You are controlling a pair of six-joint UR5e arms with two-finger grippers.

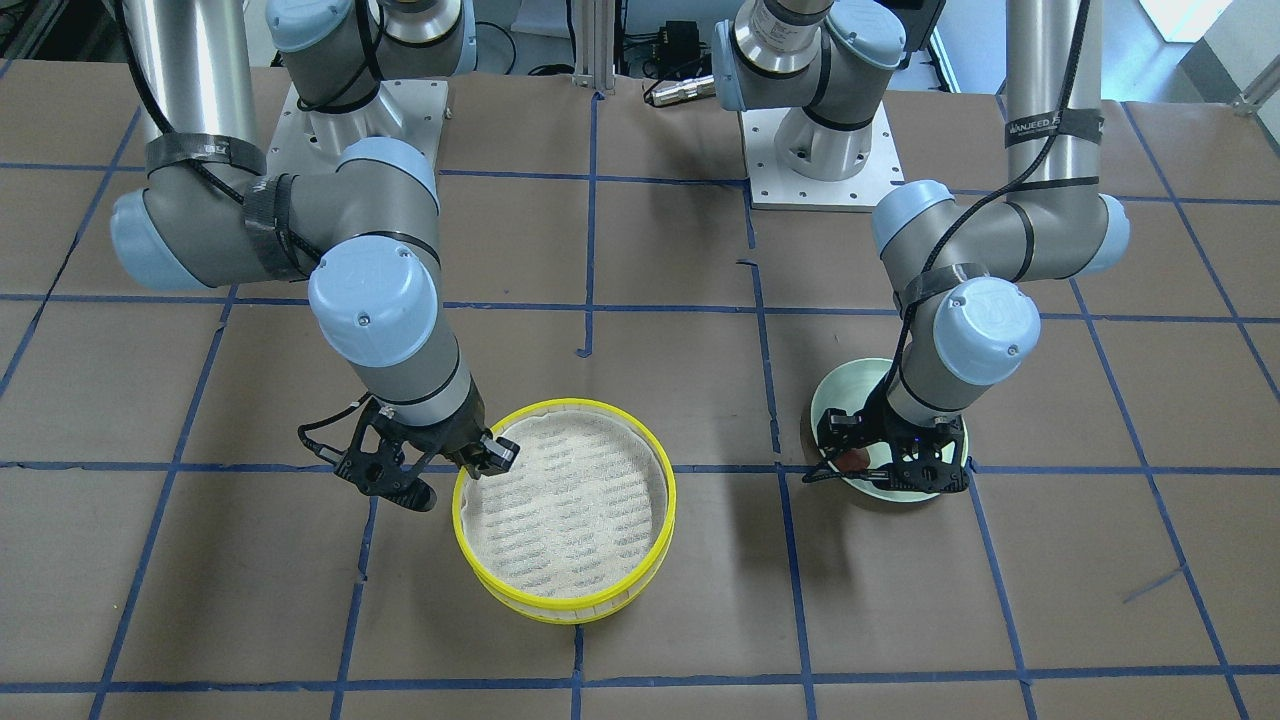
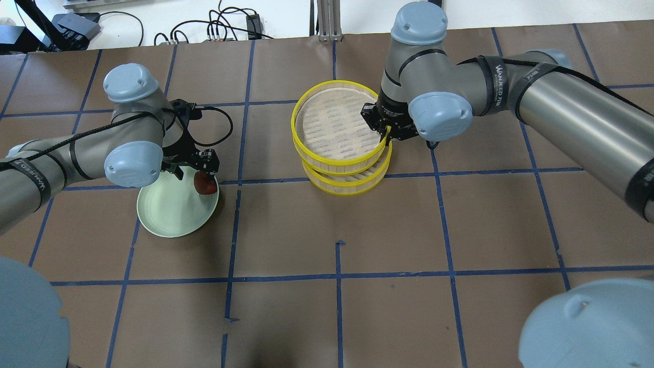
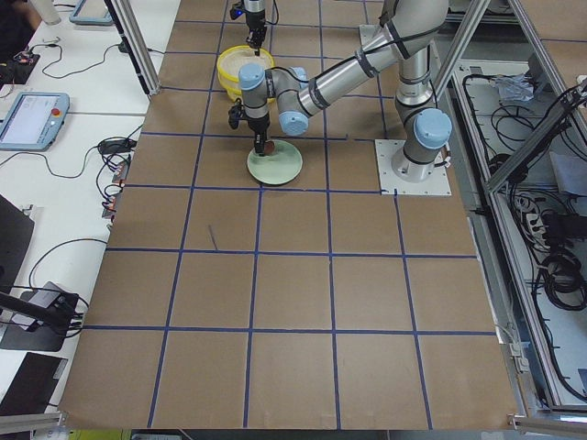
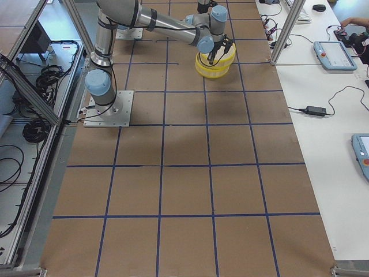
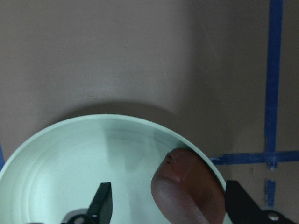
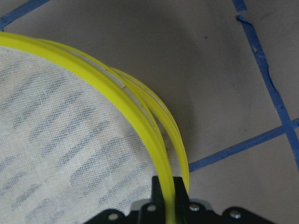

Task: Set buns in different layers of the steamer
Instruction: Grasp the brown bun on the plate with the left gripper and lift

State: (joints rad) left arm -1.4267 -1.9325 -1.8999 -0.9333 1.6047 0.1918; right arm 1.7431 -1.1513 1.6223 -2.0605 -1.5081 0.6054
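Note:
The dark reddish-brown bun [image 2: 206, 185] lies at the edge of the pale green plate [image 2: 168, 214]. My left gripper [image 2: 202, 174] is open, its fingers either side of the bun [image 5: 189, 189], low over the plate [image 5: 56, 168]. My right gripper [image 2: 384, 134] is shut on the yellow rim [image 6: 117, 88] of the upper steamer tray [image 2: 293, 125]. That tray sits slightly offset over the lower tray [image 2: 347, 186]. The upper tray's liner [image 1: 565, 500] holds nothing. The white bun is out of view.
The brown table carries a grid of blue tape lines [image 2: 337, 276]. The arm bases [image 1: 820, 150] stand at the robot's side of the table. Cables [image 2: 214, 30] lie beyond the far edge.

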